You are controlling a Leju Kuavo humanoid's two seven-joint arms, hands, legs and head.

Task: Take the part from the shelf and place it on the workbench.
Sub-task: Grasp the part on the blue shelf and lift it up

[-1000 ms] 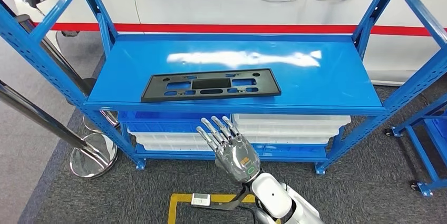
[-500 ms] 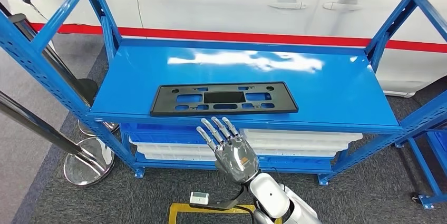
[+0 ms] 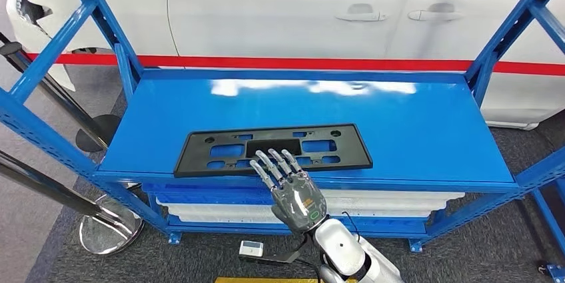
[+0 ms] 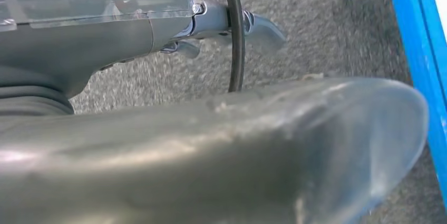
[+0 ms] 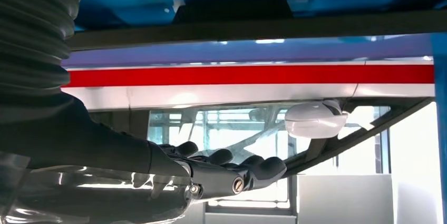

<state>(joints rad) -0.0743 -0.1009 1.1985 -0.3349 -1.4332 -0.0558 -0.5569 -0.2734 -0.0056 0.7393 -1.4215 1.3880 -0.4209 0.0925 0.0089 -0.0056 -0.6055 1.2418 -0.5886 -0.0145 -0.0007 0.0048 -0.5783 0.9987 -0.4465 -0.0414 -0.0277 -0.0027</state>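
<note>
Fingers of your right hand spread, holding nothing, over the part; slide under its near edge. Left hand's state: open, holding nothing.

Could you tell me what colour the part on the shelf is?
Black part, clearest in the head view.

Part: flat black rectangular plastic panel with cut-out slots and holes; lies flat, long side along the front edge
Shelf: blue metal; part rests on its top level, left of middle
</note>
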